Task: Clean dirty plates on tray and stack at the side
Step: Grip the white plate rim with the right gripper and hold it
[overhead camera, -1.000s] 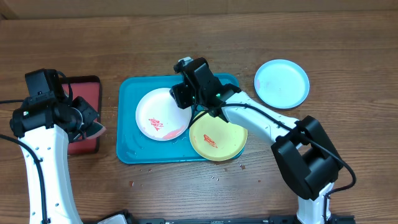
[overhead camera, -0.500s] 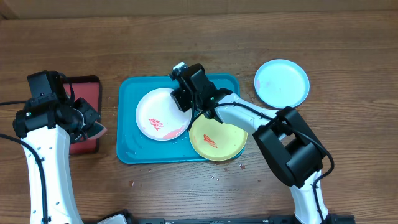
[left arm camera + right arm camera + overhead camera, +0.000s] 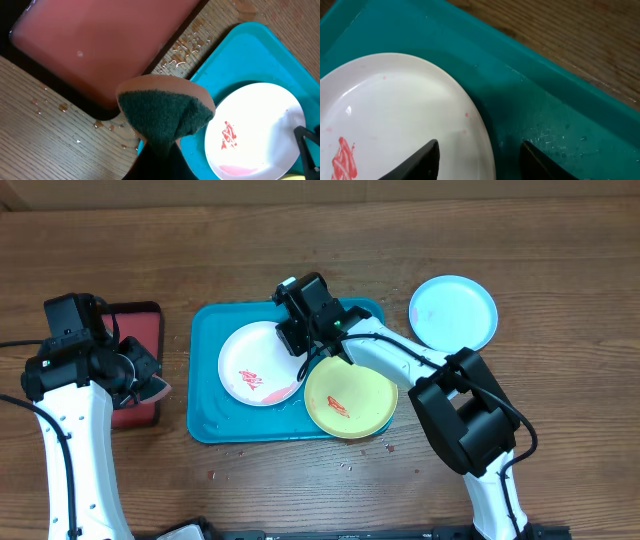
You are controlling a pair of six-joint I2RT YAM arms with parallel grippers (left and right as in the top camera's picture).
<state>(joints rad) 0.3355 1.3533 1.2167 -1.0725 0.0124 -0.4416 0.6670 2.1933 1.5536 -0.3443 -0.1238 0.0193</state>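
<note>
The teal tray (image 3: pixel 207 360) holds a white plate (image 3: pixel 255 365) with a red smear. A yellow-green plate (image 3: pixel 350 400), also smeared red, overlaps the tray's right rim. A pale blue plate (image 3: pixel 453 314) lies on the table to the right. My right gripper (image 3: pixel 300 345) is low over the white plate's right edge. In the right wrist view it is open (image 3: pixel 482 160), with the white plate's (image 3: pixel 395 115) rim between its fingers and the tray floor (image 3: pixel 555 105) beyond. My left gripper (image 3: pixel 148 380) is shut on a green-faced sponge (image 3: pixel 167 112) left of the tray.
A smaller red tray (image 3: pixel 135 330) lies at the left under my left arm, and it fills the top of the left wrist view (image 3: pixel 100 45). Water drops and crumbs dot the wooden table around the tray. The teal tray's corner (image 3: pixel 235 65) and the white plate (image 3: pixel 255 130) show beside the sponge.
My right gripper has come down at the white plate's right rim, and the arm's elbow has swung left. The left arm and sponge have stayed put.
</note>
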